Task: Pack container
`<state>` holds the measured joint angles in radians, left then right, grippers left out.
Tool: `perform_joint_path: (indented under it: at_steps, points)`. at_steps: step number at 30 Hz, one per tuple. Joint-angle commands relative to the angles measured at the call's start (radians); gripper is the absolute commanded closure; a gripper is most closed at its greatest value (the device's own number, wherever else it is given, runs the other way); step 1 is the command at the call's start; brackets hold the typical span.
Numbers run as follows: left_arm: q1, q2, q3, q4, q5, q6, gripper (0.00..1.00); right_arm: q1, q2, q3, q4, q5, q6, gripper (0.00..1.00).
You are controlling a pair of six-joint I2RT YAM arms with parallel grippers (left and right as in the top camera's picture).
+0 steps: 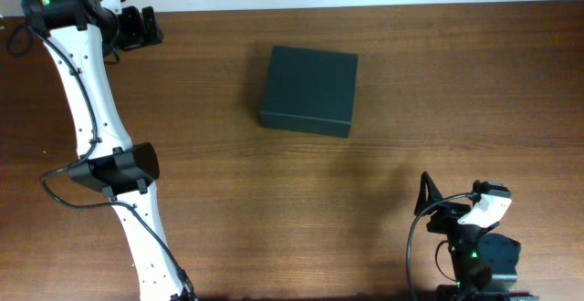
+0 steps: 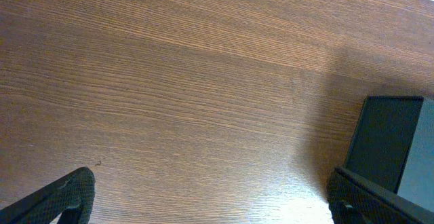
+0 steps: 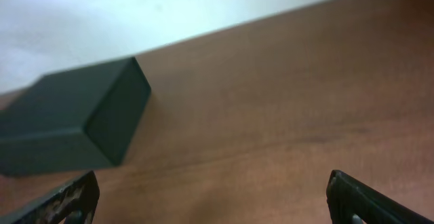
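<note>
The container point(image 1: 308, 89) lies closed on the surface point(image 1: 474, 91). It is a matte, dark green-black rectangular box with crisp edges and a flat top. In the left wrist view it point(image 2: 386, 139) sits ahead of the left jaws and off to their right side, its near corner hidden behind the right-hand finger point(image 2: 369, 200). In the right wrist view it point(image 3: 68, 115) sits ahead of the right jaws and off to their left, well apart from them. Brown wood with fine straight grain runs from both pairs of jaws up to the box. The fingers are black with a rough, pebbled face. The left jaws stand spread wide, gripping and touching nothing. The right jaws are equally wide and empty.
</note>
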<state>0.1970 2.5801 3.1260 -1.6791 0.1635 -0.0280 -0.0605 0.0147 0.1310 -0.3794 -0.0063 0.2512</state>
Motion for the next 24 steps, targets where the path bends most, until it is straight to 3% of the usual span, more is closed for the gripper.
perform_joint_path:
  at_steps: [1, 24]
  points:
    - [0.005, -0.045, 0.009, 0.002, -0.007, -0.002, 0.00, -0.006, -0.011, -0.022, 0.017, 0.017, 0.000, 0.01]
    - [-0.010, -0.083, -0.020, 0.002, -0.007, -0.002, 0.00, -0.006, -0.011, -0.023, 0.018, 0.018, 0.000, 0.01]
